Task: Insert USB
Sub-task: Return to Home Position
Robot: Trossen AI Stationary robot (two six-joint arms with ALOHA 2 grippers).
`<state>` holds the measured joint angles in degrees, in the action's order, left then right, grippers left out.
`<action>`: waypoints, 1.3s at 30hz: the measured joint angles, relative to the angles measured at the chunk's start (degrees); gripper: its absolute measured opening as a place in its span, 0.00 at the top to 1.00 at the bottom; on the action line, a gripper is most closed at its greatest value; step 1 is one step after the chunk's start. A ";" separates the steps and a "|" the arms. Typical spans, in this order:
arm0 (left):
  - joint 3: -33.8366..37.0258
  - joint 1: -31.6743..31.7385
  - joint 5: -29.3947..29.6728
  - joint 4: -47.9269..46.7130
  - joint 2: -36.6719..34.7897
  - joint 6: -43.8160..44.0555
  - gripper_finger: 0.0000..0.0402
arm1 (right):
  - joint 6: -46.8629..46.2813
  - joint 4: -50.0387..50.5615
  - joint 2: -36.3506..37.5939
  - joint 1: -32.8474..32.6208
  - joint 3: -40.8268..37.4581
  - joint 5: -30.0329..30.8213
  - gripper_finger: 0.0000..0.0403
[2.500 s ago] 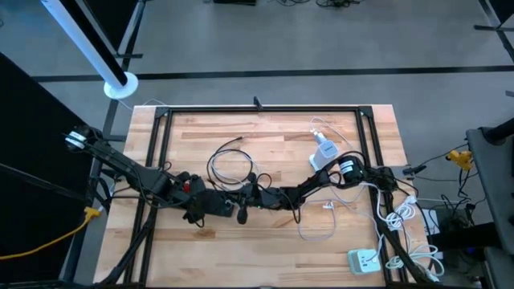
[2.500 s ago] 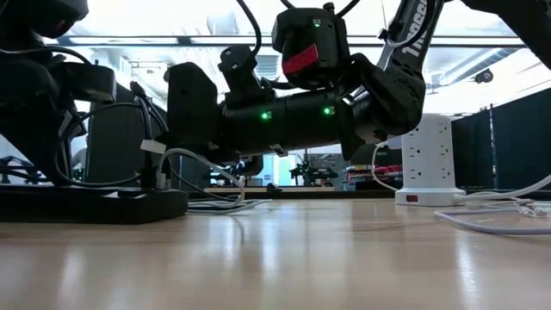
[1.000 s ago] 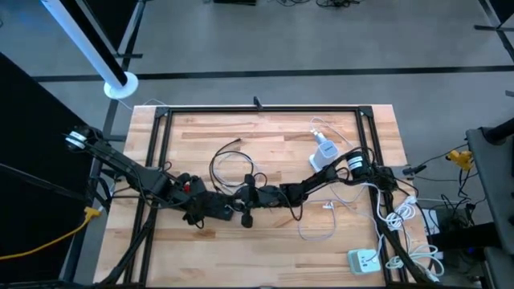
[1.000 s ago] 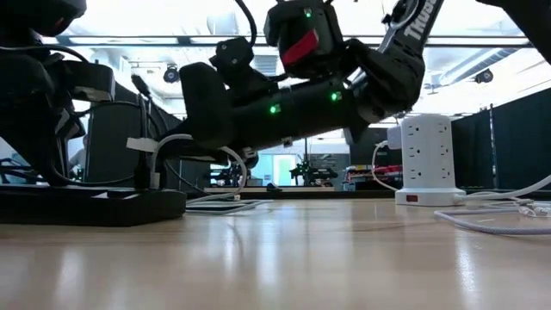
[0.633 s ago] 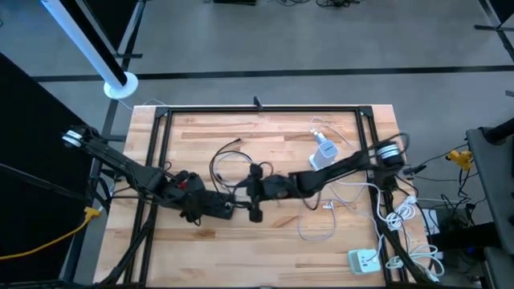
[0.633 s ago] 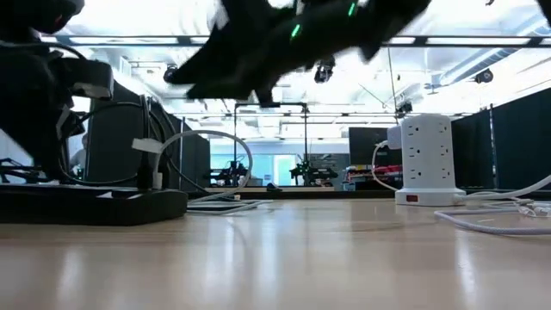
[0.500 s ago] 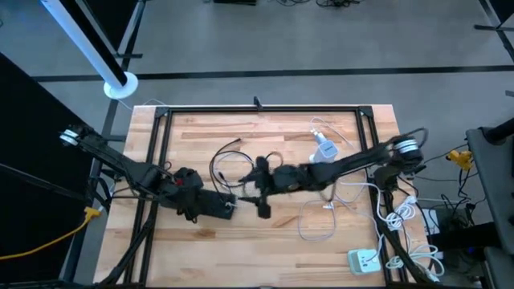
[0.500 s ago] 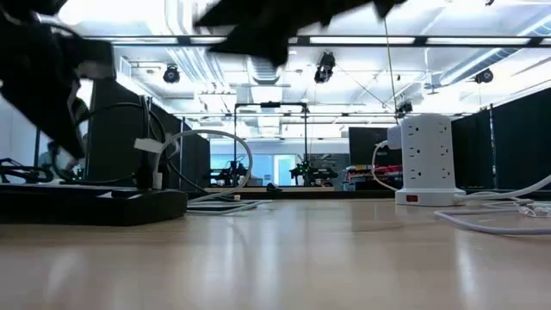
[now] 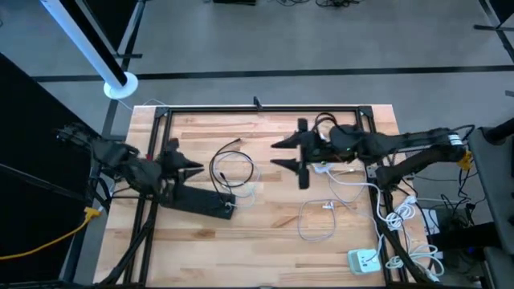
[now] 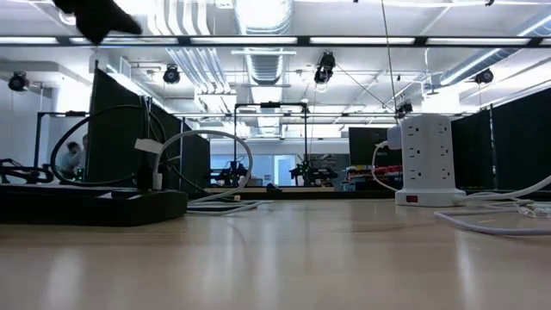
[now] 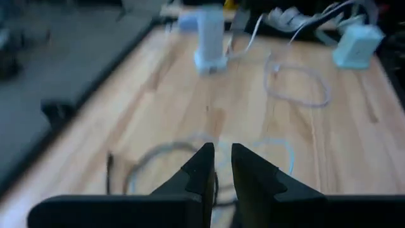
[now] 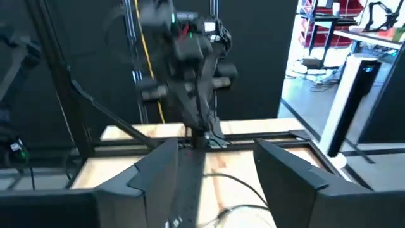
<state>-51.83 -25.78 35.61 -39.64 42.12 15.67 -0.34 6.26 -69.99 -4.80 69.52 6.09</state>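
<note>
Seen from above, the left claw is hovering beside the black outlet extension, which is lying on the bench's left half. The right claw is hanging mid-bench. At bench level, charger cables are standing plugged into the extension. In the wrist views, the left fingers are showing nearly clenched, the right fingers released wide.
</note>
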 joint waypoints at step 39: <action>38.48 29.97 -25.45 47.61 -22.54 -10.66 0.94 | -0.07 -3.07 45.49 11.34 -40.31 -6.69 1.00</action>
<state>-13.35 4.19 10.15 7.97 19.58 5.01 -0.42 3.19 -24.50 6.54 29.21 -0.60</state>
